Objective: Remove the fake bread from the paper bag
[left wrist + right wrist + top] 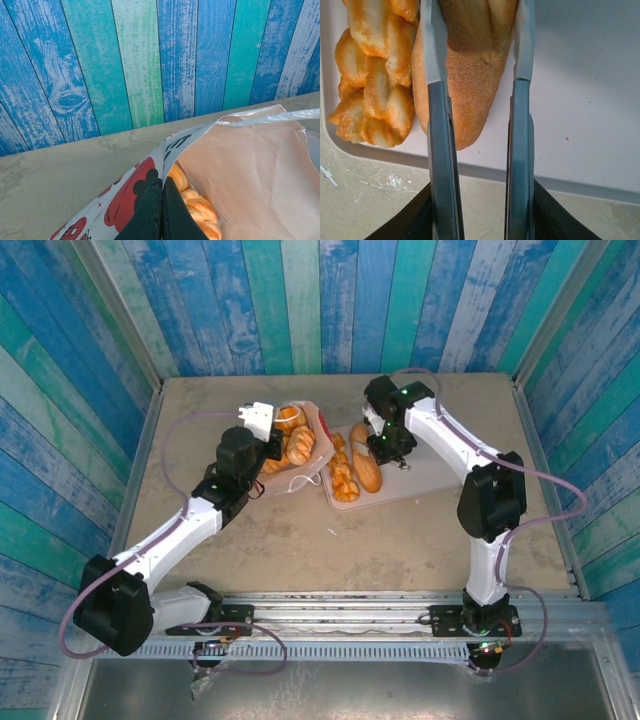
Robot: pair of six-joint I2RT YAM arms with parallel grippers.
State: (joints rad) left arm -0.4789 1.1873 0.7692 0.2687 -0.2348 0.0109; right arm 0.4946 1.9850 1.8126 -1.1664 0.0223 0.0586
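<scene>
Pinching the bag's rim, straddling a loaf on the tray

Bread (197, 207) shows inside the bag (250, 165): glossy golden-orange knotted rolls with darker baked ridges, heaped against the plain pale lining. The bag lies slumped left of centre on the table (400, 550), and its mouth gapes so that the rolls show from above. Its outside is white with red apple prints and black lettering. A white cord handle trails from it onto the table. The left gripper (162, 187) has its black fingers fully closed on the bag's rim, holding that edge raised.

More bread lies on the tray (580, 100). The twist (375, 85) is plaited, shiny orange with paler creases. Just beside it, the loaf (475, 75) is oblong, with a matt, grainy, sandy-brown crust. It tapers to a rounded end close to the tray's near rim. The right gripper (476, 20) hangs over the loaf with its jaws a little way apart, one finger along each flank. Whether the pads press the crust I cannot tell.

The tray is pale, with a low raised rim and rounded corners, and sits just right of the bag. The table is beige and scuffed with white flecks. Walls (330, 300) of upright planks in blue, teal and white close it in on three sides. A metal rail (340, 610) along the near edge carries both arm bases.
</scene>
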